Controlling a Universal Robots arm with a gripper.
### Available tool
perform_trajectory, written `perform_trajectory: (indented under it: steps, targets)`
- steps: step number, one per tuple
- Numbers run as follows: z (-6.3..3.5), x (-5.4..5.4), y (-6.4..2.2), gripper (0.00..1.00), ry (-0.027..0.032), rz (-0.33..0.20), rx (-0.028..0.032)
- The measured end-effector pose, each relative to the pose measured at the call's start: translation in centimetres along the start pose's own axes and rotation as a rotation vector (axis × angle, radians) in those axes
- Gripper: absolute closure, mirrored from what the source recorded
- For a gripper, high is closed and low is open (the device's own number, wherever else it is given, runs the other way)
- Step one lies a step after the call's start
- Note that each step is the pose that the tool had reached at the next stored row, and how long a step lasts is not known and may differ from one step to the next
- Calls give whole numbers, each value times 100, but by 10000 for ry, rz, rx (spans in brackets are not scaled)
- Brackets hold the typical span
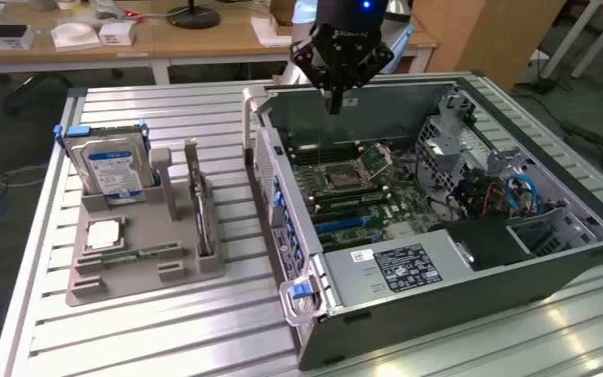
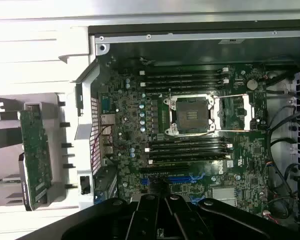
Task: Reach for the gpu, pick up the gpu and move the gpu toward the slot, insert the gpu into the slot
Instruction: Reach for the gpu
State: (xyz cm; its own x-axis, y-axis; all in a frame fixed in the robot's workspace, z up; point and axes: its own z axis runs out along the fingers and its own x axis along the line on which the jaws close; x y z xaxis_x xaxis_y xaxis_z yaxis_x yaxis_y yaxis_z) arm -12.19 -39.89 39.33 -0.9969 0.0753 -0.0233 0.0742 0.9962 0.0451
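Overhead, the tool (image 1: pixel 335 107) hangs above the open computer case (image 1: pixel 385 302), over the case's far wall as the exterior view has it. Its dark fingers are drawn together to a narrow point and have hold of nothing. In the wrist view the black finger housings stand in front of the motherboard (image 2: pixel 190 125), with the empty processor socket (image 2: pixel 191 115) in the middle of the board and a blue slot (image 2: pixel 182 178) just beyond the fingers.

The case lies on its side with the open side up, and takes up the half of the slatted metal desk (image 1: pixel 155 334) on the exterior view's right.

The gpu (image 1: pixel 204 228) is well apart from the tool. It stands on its long edge in a grey holder tray (image 1: pixel 144 275) beside the case, toward the desk's edge on the exterior view's left. It runs from the far side of the tray to the near side and shows as a thin dark sliver.

In the same tray a blue-labelled hard drive (image 1: pixel 113 169) stands upright at the far end, and a small green memory stick (image 1: pixel 134 255) stands on its long edge nearer the front
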Motion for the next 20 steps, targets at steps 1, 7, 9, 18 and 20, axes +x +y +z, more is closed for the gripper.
perform_trajectory:
  steps: [1, 7, 9, 18, 20]
  targets:
    - [0, 0, 0, 90, 0, 0, 0]
    - [-2, 52, -4, 90, 0, 1, 0]
    - [-2, 99, -7, 90, -1, 1, -1]
    - [-9, 315, -24, 90, 0, -1, 1]
    - [-10, 364, -27, 90, -1, 0, 0]
